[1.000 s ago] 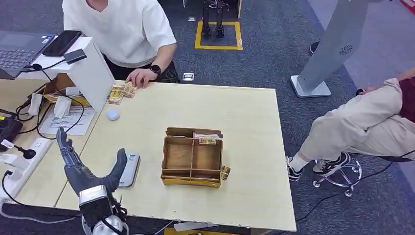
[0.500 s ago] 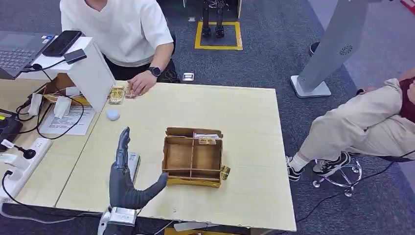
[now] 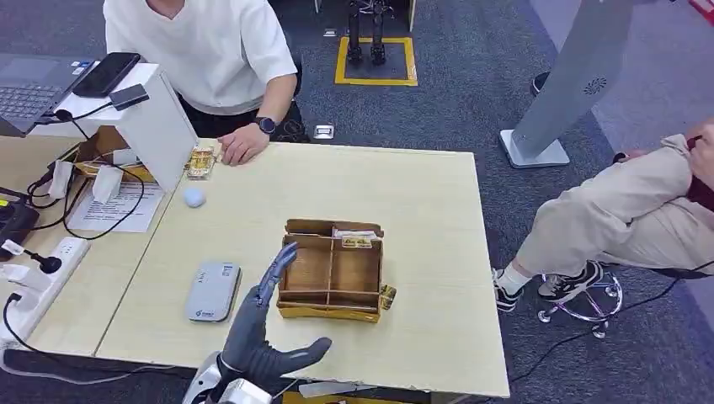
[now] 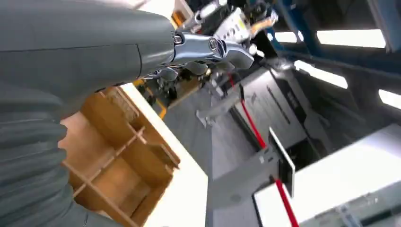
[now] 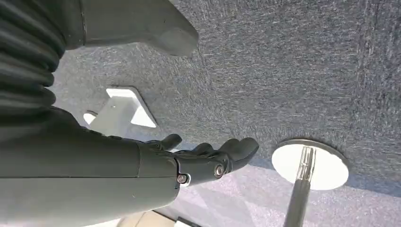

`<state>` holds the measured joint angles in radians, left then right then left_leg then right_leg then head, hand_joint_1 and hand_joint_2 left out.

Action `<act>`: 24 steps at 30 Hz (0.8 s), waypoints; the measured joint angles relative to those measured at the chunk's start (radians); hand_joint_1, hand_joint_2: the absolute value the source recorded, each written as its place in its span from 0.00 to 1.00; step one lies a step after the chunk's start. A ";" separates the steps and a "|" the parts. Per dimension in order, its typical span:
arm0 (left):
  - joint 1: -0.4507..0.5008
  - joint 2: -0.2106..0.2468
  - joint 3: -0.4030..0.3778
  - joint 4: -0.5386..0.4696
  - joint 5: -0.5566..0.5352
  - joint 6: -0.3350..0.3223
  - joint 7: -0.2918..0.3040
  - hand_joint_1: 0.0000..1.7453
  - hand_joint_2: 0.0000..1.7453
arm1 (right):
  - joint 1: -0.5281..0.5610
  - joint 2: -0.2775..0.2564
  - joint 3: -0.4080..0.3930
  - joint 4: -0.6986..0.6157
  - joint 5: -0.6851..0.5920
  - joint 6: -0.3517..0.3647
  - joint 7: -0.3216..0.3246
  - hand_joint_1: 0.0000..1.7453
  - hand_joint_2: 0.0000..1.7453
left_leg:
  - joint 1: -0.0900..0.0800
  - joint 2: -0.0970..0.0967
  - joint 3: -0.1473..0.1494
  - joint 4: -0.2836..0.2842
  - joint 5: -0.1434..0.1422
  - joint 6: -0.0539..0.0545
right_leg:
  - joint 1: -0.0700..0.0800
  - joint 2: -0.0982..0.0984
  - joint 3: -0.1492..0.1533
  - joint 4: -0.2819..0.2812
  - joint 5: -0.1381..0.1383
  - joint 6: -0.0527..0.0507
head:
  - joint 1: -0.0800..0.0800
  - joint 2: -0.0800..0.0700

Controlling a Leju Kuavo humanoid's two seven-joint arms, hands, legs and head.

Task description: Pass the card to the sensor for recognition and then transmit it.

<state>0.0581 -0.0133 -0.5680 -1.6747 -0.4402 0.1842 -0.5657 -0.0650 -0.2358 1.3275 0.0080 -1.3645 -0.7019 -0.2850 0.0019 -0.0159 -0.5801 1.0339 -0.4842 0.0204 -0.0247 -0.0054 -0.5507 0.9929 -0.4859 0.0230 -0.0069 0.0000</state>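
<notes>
The left hand is seen in the head view above the near edge of the table, with its fingers spread apart, the thumb splayed to the side, and nothing held. It is placed just beside the near left corner of the wooden divided box, between that box and the grey sensor, which lies flat on the table to the box's left.

The card is judged to be the pale slip with a gold label standing in the far right compartment of the box, against the back wall. Its exact outline is too small to be confirmed.

The right hand is seen in the right wrist view hanging over grey carpet, empty, with fingers loosely extended and slightly curled.

The step in hand is judged to be the reach for the card; no grasp is yet made. For this to be done well, the hand should be carried over the box's dividers rather than through them, and the fingers brought down on either face of the card's upper edge. The thin box walls could be snagged or the box dragged if the approach is made too low.

A seated person's hand is resting at the far edge of the table, well apart from the box.
</notes>
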 joint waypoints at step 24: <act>-0.089 0.037 -0.109 0.178 -0.338 -0.005 0.172 0.00 1.00 | -0.017 0.000 0.028 0.000 0.015 0.000 0.029 0.00 1.00 | 0.000 0.000 0.000 0.000 0.000 0.000 | 0.000 0.000 0.000 0.000 0.000 0.000 | 0.000 0.000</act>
<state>-0.0307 0.0237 -0.6767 -1.4970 -0.7785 0.1792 -0.3934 -0.0815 -0.2358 1.3554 0.0080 -1.3493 -0.7019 -0.2564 0.0020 -0.0158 -0.5801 1.0339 -0.4842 0.0204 -0.0247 -0.0053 -0.5509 0.9929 -0.4859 0.0230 -0.0069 0.0000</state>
